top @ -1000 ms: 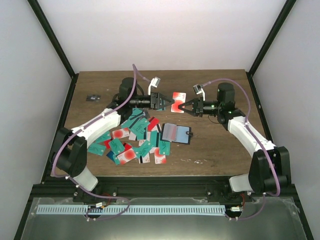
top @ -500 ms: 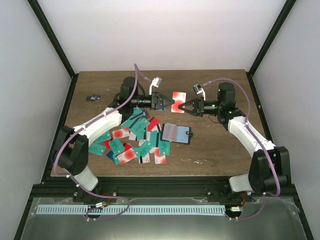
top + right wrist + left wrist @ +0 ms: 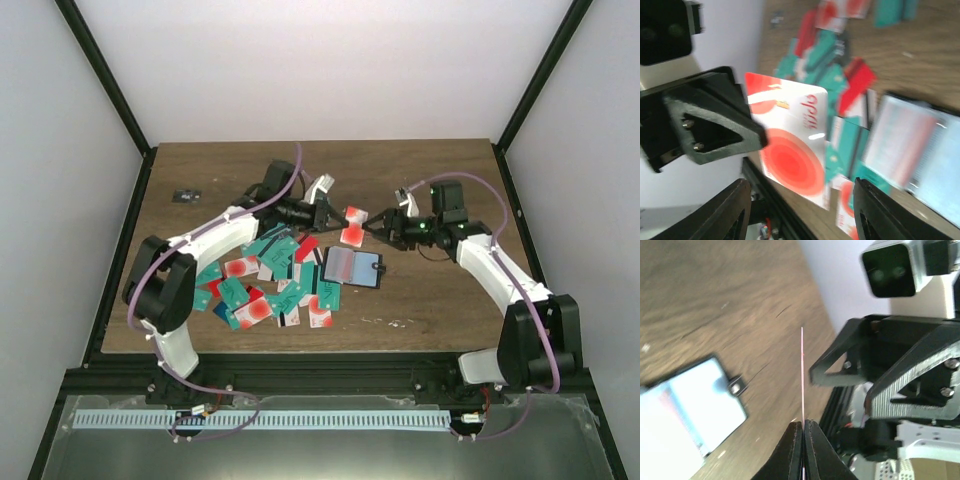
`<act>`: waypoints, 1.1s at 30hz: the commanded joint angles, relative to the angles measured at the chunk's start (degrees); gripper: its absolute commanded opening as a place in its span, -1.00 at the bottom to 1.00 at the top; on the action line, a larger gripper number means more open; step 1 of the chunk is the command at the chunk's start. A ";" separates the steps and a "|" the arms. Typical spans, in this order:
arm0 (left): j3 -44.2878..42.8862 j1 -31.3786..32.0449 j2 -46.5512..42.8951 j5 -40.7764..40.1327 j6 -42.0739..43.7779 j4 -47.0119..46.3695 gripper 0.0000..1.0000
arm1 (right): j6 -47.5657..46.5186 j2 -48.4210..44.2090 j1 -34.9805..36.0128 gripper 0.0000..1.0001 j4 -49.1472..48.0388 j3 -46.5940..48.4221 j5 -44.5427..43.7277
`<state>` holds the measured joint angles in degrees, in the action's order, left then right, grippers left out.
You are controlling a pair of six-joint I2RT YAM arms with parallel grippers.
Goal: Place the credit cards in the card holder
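The left hand (image 3: 335, 215) is pinching a thin white plastic card with a red circle (image 3: 352, 226) and holding it in the air above the brown wooden tabletop (image 3: 440, 300), near the scene's middle. In the left wrist view the left hand (image 3: 803, 426) is showing narrow, its jaws pressed against both faces of the card (image 3: 802, 375), which is appearing edge-on as a thin upright line.

The right hand (image 3: 372, 229) is sitting just right of that card, facing the left hand. From the right wrist view the right hand (image 3: 801, 186) is standing wide, and the card (image 3: 792, 150) is lying in the gap between its jaws; whether either one is touching the card, cannot tell.

The small black folding card holder (image 3: 353, 267) is lying open and flat on the tabletop, light-blue inside showing, just near of both hands and under the held card. It is also appearing blurred in both wrist views (image 3: 690, 410) (image 3: 920, 145).

A loose pile of teal, red and white rectangular cards (image 3: 265, 280) is lying left of the holder. A tiny dark grey object (image 3: 184, 195) is sitting at the far left.
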<state>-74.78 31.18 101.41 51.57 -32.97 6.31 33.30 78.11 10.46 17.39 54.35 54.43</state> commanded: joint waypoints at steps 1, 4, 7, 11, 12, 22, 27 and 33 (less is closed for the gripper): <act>-0.76 0.77 3.53 -2.85 11.45 14.69 -0.92 | -2.03 -3.22 -0.44 0.17 8.49 -4.70 -15.38; -1.16 1.51 6.08 -3.71 14.33 18.00 -0.92 | -0.88 -4.68 -0.44 0.18 9.74 -7.57 -21.98; -2.64 2.77 8.89 -5.25 17.37 21.78 -0.92 | -0.24 -5.26 -0.44 0.19 11.37 -9.41 -26.31; -6.18 4.06 12.23 -8.70 19.72 25.98 -0.92 | 1.19 -6.28 -0.46 0.19 11.13 -12.95 -29.24; -6.81 4.14 12.83 -9.60 19.84 26.65 -0.92 | 1.54 -6.45 -0.44 0.19 11.04 -13.62 -29.64; -10.18 4.13 16.05 -15.68 20.50 31.91 -0.92 | 3.52 -6.53 -0.44 0.18 8.37 -17.92 -29.03; -10.90 4.15 16.98 -14.64 21.36 33.10 -0.92 | 4.38 -6.00 -0.44 0.18 6.74 -19.18 -27.95; -12.52 4.15 18.63 -13.13 22.66 34.35 -0.92 | 5.03 -4.91 -0.48 0.17 4.98 -19.72 -26.81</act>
<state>-85.49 35.40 118.50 37.54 -12.01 39.07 37.41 72.53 10.35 24.49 35.09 26.83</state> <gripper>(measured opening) 0.041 0.587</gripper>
